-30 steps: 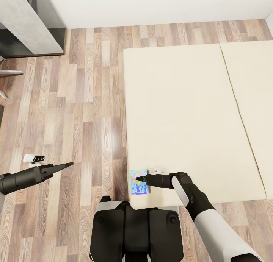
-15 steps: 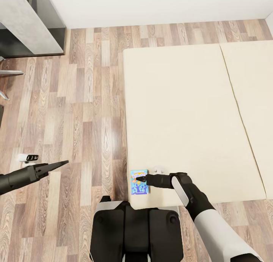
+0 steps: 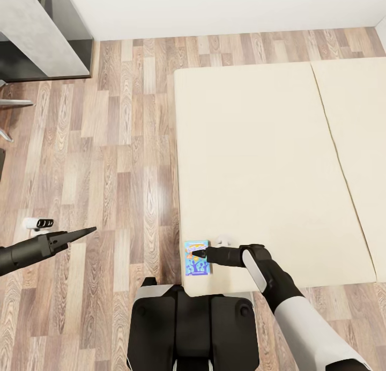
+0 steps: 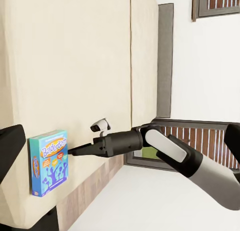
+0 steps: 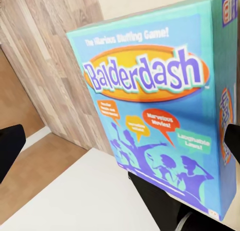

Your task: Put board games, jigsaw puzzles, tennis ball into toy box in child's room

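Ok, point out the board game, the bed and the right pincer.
board game (image 3: 197,258): head view, middle of its blue printed lid.
bed (image 3: 257,162): head view, bare beige mattress.
right pincer (image 3: 199,251): head view, between its fingertips, over the game.

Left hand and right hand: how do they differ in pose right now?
The right hand reaches over the bed, its tip at the light blue board game by the bed's near corner; the left hand hangs over bare wood floor, near no toy. The right points toward the robot's left; the left points toward its right. Both reach out low, dark and tapered.
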